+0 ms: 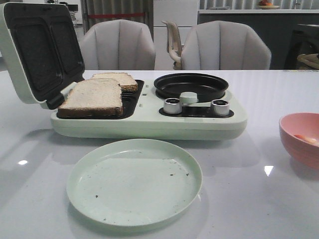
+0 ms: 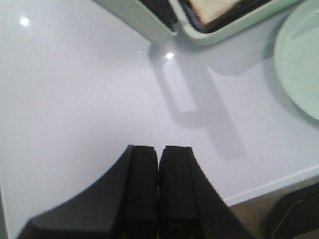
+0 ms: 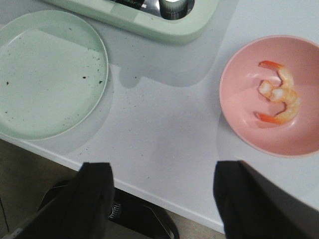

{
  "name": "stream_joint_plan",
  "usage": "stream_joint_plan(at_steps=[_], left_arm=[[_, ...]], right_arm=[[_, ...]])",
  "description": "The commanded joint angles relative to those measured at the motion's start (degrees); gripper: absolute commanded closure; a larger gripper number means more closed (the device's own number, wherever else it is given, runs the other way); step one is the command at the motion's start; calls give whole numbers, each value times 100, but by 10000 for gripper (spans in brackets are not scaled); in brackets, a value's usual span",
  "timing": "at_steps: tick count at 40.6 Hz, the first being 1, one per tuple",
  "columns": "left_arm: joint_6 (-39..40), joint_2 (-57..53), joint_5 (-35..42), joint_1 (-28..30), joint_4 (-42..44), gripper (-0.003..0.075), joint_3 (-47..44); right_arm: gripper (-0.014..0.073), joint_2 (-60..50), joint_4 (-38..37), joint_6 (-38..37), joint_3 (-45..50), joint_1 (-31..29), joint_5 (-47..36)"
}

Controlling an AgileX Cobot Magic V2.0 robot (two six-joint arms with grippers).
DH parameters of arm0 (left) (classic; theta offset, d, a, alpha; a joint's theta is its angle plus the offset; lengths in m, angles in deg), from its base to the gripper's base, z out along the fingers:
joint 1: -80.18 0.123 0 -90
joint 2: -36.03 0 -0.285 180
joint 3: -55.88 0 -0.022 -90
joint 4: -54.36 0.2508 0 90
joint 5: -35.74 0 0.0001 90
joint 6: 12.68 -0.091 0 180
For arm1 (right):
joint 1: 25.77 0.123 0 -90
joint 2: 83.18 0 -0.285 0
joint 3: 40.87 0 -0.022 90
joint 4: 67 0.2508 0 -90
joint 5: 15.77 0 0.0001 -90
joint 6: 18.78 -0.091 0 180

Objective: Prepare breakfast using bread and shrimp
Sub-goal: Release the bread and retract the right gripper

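Two bread slices (image 1: 94, 95) lie overlapping in the open sandwich maker's (image 1: 149, 124) left tray, lid (image 1: 37, 50) raised. Shrimp (image 3: 279, 94) sit in the pink bowl (image 3: 239, 114) near the table's (image 1: 259, 199) right edge. The pale green plate (image 1: 134, 181) lies just in front of the appliance. Left gripper (image 2: 158, 194): fingers pressed together, empty. Right gripper (image 3: 162, 199): wide apart, empty, above bare tabletop between plate and bowl.

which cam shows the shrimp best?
Right wrist view: the curled pale pink shrimp with orange tips lie fully visible inside the round pink bowl. Front view shows only an orange sliver over the bowl's rim. Left wrist view shows none.
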Motion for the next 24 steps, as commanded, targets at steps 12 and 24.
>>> stream_joint_plan(at_steps=[12, 24], left_arm=[[-1747, 1719, 867, 3122, -2081, 613, 1823], [-3111, 3321, 996, 4585, -5005, 613, 3127]], right_arm=[[57, -79, 10, 40, -145, -17, -265], [57, -79, 10, 40, -145, -17, -265]])
